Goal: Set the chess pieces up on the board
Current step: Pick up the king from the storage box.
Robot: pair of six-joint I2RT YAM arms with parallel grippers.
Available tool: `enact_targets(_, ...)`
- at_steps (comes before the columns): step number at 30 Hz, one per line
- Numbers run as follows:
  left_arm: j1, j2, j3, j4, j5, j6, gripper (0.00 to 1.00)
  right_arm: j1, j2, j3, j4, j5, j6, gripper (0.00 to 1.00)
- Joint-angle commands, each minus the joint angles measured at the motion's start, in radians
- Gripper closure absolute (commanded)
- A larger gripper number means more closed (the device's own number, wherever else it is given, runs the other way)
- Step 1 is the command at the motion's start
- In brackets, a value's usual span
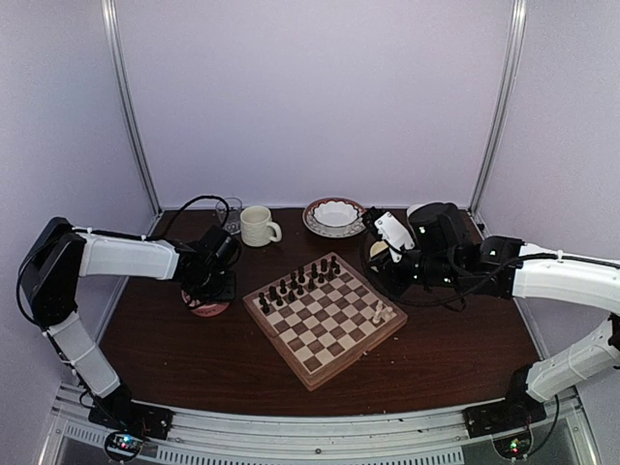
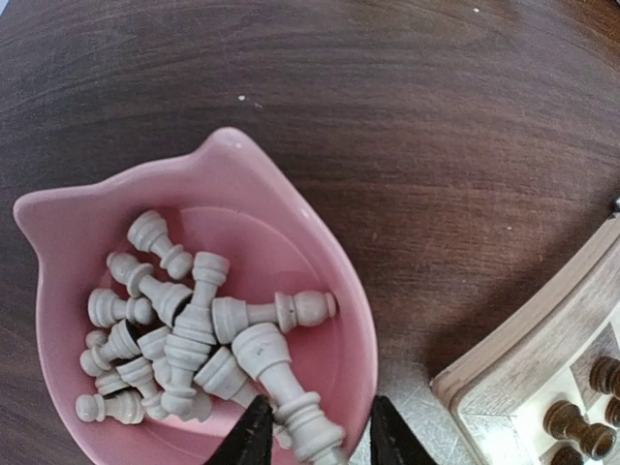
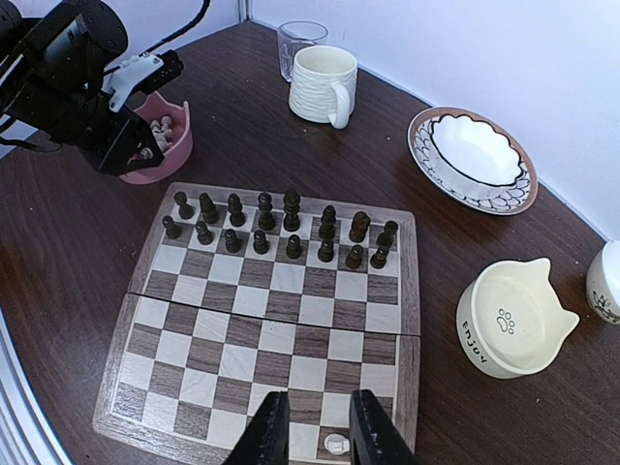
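Observation:
Several cream chess pieces [image 2: 184, 325] lie heaped in a pink cat-eared bowl [image 2: 291, 203] left of the board [image 1: 325, 320]. My left gripper [image 2: 320, 407] hangs low over the bowl's near edge [image 1: 208, 286]. Its jaws are partly open around one lying piece [image 2: 291, 392]. The left finger touches that piece, and the right finger stands outside the bowl's rim. Dark pieces [image 3: 281, 228] fill the board's two far rows. A cream piece [image 3: 335, 445] stands near the board's right corner [image 1: 379, 312]. My right gripper [image 3: 320, 399] hovers high above it, open and empty.
A cream mug [image 3: 322, 85] and a glass [image 3: 295, 46] stand behind the board. A patterned white bowl [image 3: 480, 155] sits at the back right, and a cream cat-eared bowl [image 3: 513, 315] stands right of the board. The board's corner [image 2: 523, 387] lies close to the pink bowl.

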Motion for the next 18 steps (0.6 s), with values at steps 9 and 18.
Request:
enact_targets(9, 0.005, -0.054, -0.036, -0.014, -0.045, -0.051, 0.76, 0.005, 0.006, -0.003, 0.016, -0.004, -0.004, 0.75)
enact_targets(18, 0.005, -0.115, -0.042, -0.028, -0.086, -0.034, 0.79, 0.005, 0.012, 0.001, 0.013, -0.011, -0.006, 0.75)
